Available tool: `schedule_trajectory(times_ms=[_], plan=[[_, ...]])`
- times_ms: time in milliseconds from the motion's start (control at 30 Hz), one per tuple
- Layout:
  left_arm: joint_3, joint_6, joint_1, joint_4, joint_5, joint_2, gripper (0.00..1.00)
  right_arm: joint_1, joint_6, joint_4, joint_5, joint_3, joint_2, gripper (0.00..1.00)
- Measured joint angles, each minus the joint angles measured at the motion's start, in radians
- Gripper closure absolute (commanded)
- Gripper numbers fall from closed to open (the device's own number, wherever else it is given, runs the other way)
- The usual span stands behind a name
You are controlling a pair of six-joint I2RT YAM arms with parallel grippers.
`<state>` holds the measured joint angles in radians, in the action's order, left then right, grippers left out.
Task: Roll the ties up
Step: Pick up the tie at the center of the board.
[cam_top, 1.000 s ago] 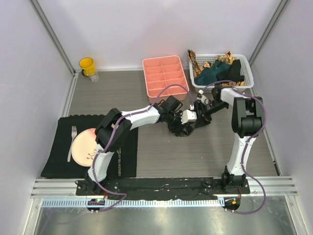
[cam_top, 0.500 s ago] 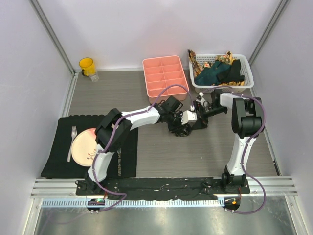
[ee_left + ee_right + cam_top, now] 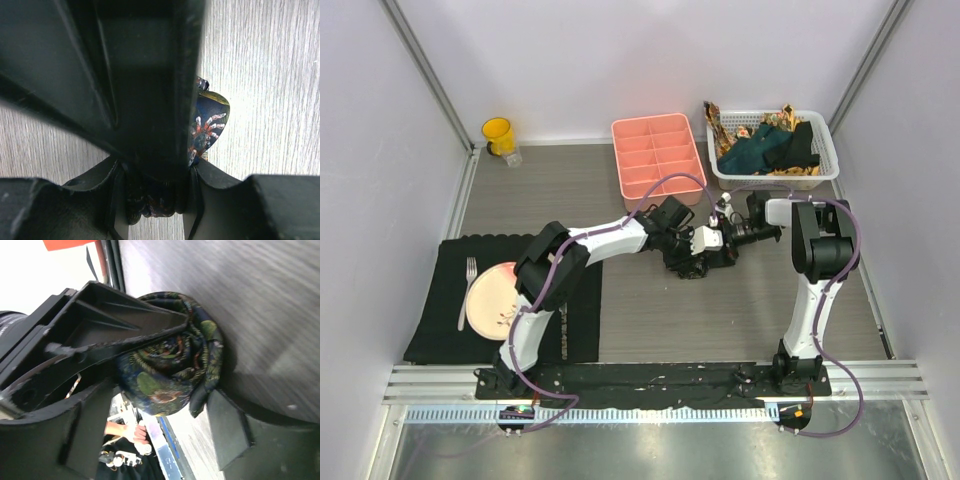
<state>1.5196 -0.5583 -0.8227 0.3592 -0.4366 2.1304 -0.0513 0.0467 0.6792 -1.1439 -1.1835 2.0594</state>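
With your left gripper (image 3: 697, 251) clamped on the dark, multicoloured-patterned fabric tie (image 3: 170, 370), rolled at mid-table just near of the pink plastic divided tray (image 3: 658, 155), and your right gripper (image 3: 160, 410) spread-fingered astride it, any sideways drag could unroll it.

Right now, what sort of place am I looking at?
Likely a robot lab test cell: plain white walls enclose the table, the left arm and right arm are bolted at its near edge, and a basket of ties sits beside a pink divided tray.

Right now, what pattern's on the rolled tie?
Rolled tie: dark navy, green and orange print. Clearest in right wrist view.
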Motion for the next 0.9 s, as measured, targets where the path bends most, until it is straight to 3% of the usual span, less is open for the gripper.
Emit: schedule_trajectory(times_ms=[67,167,200,233,300,333,400,433,500,533,633,700,900], plan=[[0.000,0.000,0.000,0.000,0.000,0.000,0.94,0.000,0.011,0.010,-0.008,0.001,-0.008,0.15],[0.000,0.000,0.000,0.000,0.000,0.000,0.94,-0.001,0.030,0.019,-0.013,0.005,-0.021,0.36],[0.000,0.000,0.000,0.000,0.000,0.000,0.93,-0.002,0.034,0.022,-0.012,0.005,-0.022,0.50],[0.000,0.000,0.000,0.000,0.000,0.000,0.91,-0.002,0.035,0.024,-0.008,0.005,-0.022,0.56],[0.000,0.000,0.000,0.000,0.000,0.000,0.84,-0.003,0.038,0.027,0.006,0.005,-0.022,0.66],[0.000,0.000,0.000,0.000,0.000,0.000,0.73,-0.003,0.034,0.029,0.013,0.005,-0.022,0.78],[0.000,0.001,0.000,0.000,0.003,0.000,0.63,-0.004,0.032,0.030,0.016,0.005,-0.022,0.86],[0.000,0.002,-0.001,0.000,0.004,0.000,0.55,-0.003,0.028,0.033,0.018,0.003,-0.022,0.97],[0.000,0.010,-0.001,-0.002,0.008,-0.001,0.49,-0.004,0.028,0.037,0.022,0.000,-0.022,0.99],[-0.002,0.014,0.000,-0.005,0.009,-0.003,0.38,-0.004,0.026,0.041,0.028,-0.002,-0.022,0.99],[-0.047,0.029,0.003,-0.040,0.015,-0.027,0.24,-0.004,0.029,0.053,0.044,-0.008,-0.021,0.99],[-0.108,0.032,0.007,-0.085,0.019,-0.065,0.01,-0.006,0.031,0.065,0.052,-0.008,-0.021,0.99],[-0.279,0.026,0.014,-0.129,0.011,-0.206,0.00,-0.009,0.048,0.088,0.055,-0.008,-0.021,0.99]])
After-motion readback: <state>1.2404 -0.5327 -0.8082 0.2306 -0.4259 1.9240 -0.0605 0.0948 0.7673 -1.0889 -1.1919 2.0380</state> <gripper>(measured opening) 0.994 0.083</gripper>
